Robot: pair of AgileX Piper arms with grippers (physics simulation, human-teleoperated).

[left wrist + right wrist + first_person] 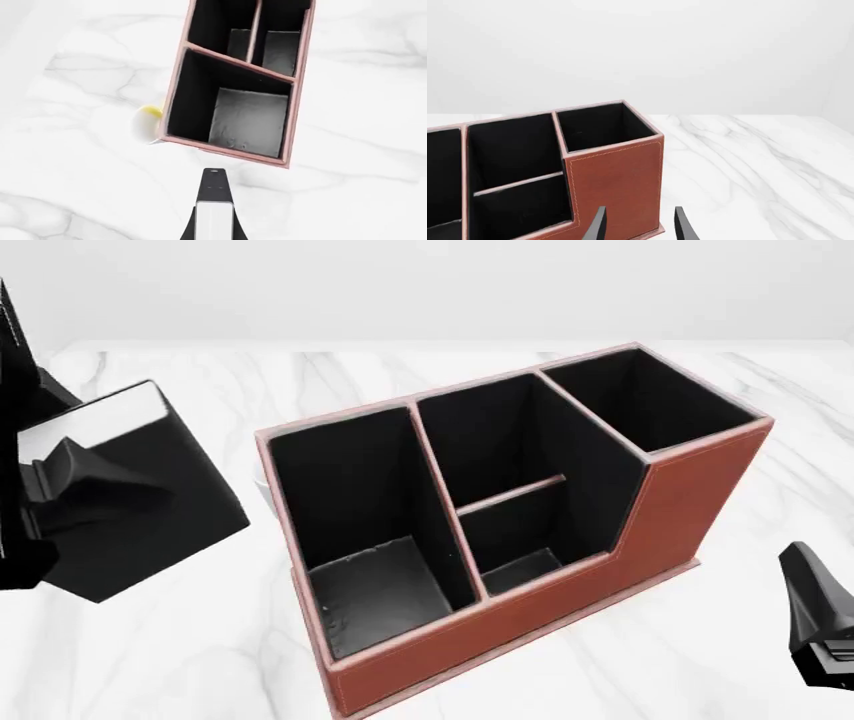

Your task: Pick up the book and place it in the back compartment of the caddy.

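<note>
Left wrist view: the left end effector [214,210] points down at the white marble desk [73,175], its fingers pressed on a thin black book [214,220] with white page edges. The reddish-brown caddy [175,95] lies just ahead, all sections empty.

Front view: the left arm [100,495] hangs high at the left edge, beside the caddy.

Right wrist view: the right end effector [639,225] sits low, fingers parted narrowly, near the caddy's tall end wall.

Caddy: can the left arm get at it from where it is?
Probably yes. The left gripper, holding the book, hangs high near the caddy, whose top is open; nothing lies between.
</note>
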